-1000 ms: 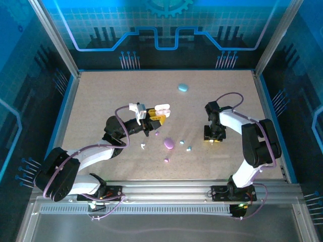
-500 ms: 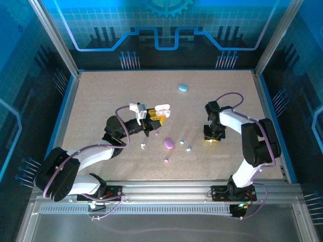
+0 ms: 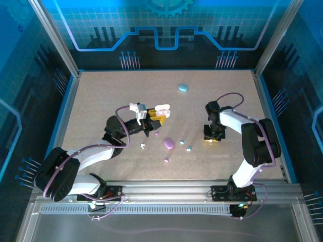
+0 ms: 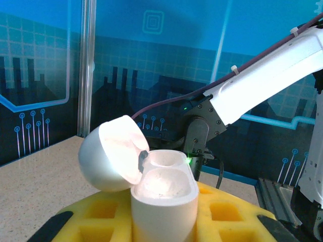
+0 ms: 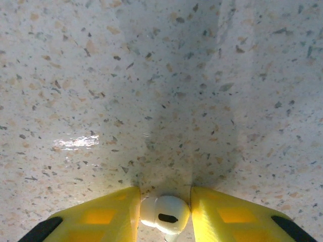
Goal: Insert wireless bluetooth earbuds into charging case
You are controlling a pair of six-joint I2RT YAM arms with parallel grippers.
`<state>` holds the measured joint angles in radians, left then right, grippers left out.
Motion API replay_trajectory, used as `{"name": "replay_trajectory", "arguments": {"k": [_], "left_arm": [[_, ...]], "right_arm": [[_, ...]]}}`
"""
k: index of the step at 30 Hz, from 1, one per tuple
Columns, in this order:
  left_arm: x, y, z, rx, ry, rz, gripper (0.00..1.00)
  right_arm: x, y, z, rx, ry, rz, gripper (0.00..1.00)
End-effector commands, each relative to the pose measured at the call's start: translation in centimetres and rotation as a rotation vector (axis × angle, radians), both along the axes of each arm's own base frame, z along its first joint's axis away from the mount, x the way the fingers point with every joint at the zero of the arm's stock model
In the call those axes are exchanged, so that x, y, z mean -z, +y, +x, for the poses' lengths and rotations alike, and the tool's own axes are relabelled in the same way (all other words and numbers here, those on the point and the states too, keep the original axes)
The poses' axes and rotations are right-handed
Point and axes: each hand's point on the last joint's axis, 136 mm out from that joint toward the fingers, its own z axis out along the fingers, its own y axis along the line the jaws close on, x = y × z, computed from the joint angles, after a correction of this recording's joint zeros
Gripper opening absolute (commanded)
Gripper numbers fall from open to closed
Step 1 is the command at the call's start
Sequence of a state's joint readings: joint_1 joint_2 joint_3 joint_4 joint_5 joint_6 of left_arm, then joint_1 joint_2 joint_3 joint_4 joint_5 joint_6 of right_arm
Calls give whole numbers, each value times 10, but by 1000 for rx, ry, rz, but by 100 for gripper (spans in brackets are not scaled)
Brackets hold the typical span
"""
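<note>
My left gripper is shut on a white charging case, held upright between its yellow fingers. The lid is tipped open to the left, and both wells are bare. My right gripper points down at the table, its yellow fingers still part open around a white earbud that rests on the tabletop. Loose on the table lie another white earbud, two purple ones and two light blue ones.
A shut purple case lies among the loose buds between the arms. A light blue case sits toward the back of the speckled table. Blue walls and metal posts ring the table.
</note>
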<state>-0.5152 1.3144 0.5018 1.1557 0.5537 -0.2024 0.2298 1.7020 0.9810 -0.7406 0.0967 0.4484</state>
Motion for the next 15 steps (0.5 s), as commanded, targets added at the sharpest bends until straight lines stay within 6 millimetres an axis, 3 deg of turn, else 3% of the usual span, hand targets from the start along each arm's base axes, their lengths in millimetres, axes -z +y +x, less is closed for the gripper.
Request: {"name": "replay_trajectory", "arguments": {"k": [1,8,15], "left_arm": [[-13,0,-5,6,-54,-10,17],[-13,0,-6,7,-55,-11,17],[-13,0,-6,5,-53,-9,17]], "right_arm": [[9,-1,-13,13,59,-5,35],[8,1,-14,2,57,-14,33],[-10,4,-9,-20,-5,-23,32]]}}
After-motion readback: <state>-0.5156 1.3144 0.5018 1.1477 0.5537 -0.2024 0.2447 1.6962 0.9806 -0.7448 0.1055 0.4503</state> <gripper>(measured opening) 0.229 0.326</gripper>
